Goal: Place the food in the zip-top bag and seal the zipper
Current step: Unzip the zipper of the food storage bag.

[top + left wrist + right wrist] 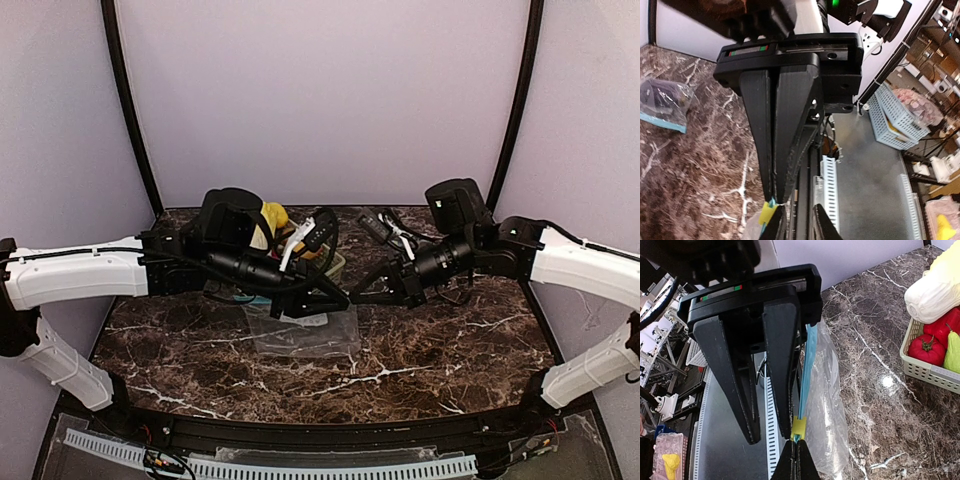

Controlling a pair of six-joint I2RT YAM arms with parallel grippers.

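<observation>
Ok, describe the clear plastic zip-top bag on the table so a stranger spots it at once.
Start at the dark marble table and find the beige slotted basket of toy produce toward its back. Just in front lies the clear plastic zip-top bag, edged by a pale blue zipper strip with a small yellow slider.

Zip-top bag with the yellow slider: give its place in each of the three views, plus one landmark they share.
Top external: the zip-top bag is clear plastic at the table's middle, just below where the two arms meet.
Left wrist: only a corner shows at the bottom edge, under the yellow slider.
Right wrist: right of centre, running down to the bottom edge, slider at lower centre.
Shared landmark: the dark marble table, seen in all three.
</observation>
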